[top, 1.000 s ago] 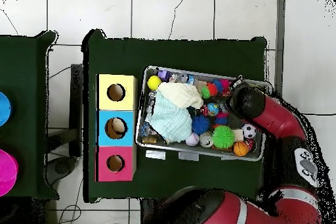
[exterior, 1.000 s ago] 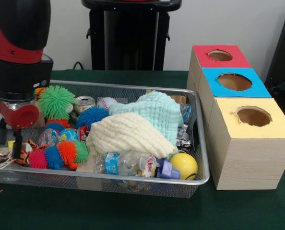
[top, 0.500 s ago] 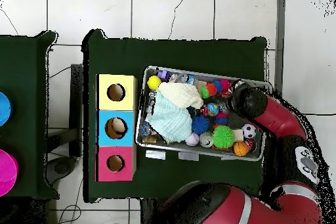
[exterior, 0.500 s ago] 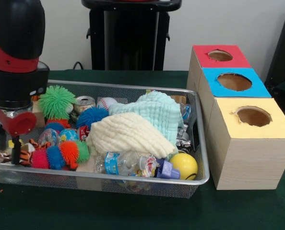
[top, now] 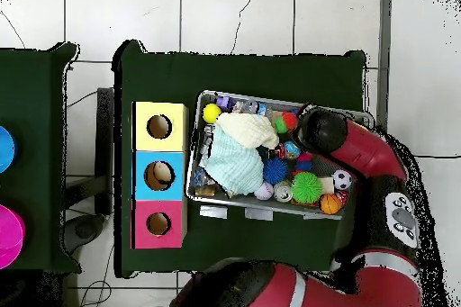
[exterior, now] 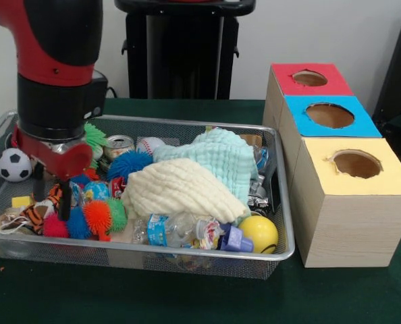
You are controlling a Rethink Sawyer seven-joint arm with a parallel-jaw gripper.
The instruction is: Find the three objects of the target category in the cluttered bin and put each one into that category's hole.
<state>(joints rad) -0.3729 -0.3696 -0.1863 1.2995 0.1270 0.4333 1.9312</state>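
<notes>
At the left end of the bin [exterior: 281, 254], the red and black arm is reaching down from above, with the gripper [exterior: 50, 202] hanging low among the toys. Its two dark fingers [exterior: 65, 200] are standing apart, straddling the orange tiger [exterior: 40, 214] with black stripes, which is lying against the bin floor beside a row of spiky rubber balls [exterior: 96, 214]; whether the fingers are touching it cannot be told. A small soccer ball [exterior: 13, 165] is resting at the far left corner. Cream and pale green cloths [exterior: 187, 179] are lying heaped over the bin's middle, with a yellow ball [exterior: 258, 233] at the near right corner. On the green counter [exterior: 187, 297], the red-topped hole [exterior: 309, 78] is sitting farthest back in the row of boxes, well apart from the gripper.
</notes>
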